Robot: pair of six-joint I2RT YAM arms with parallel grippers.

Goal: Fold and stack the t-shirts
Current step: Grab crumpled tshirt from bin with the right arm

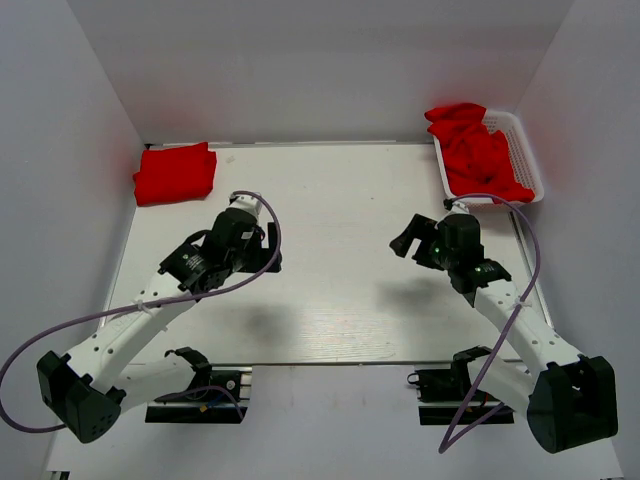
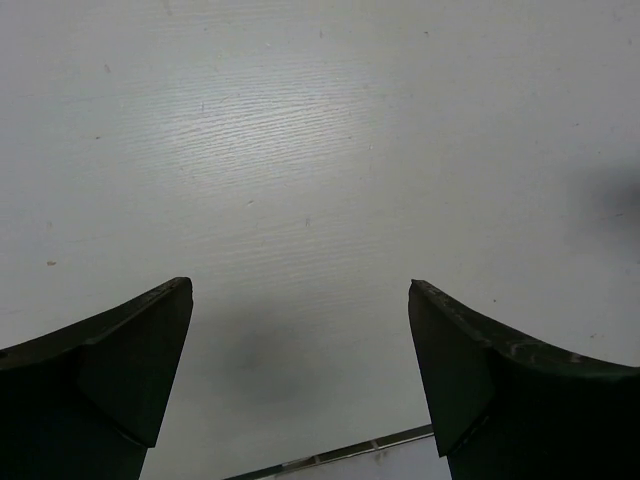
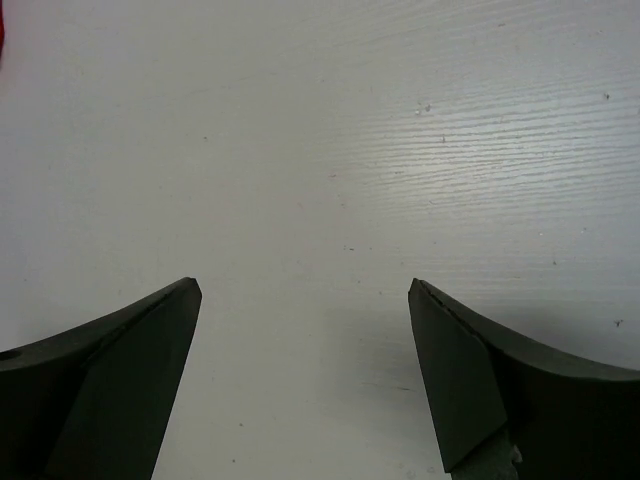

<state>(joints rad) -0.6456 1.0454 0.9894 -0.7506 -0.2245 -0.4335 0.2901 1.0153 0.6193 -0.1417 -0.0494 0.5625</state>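
The white desk (image 1: 340, 260) is bare in the middle. At its far right corner a white basket (image 1: 527, 150) holds a crumpled heap of red shirts (image 1: 475, 152), some spilling over the far rim. At the far left corner lies one folded shirt (image 1: 175, 172). The left end effector (image 2: 300, 290) and right end effector (image 3: 305, 285) hang above bare desk, both spread wide, pinching nothing.

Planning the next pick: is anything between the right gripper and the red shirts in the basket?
Nothing visible: only bare table separates the right gripper from the t-shirts heaped in the basket.
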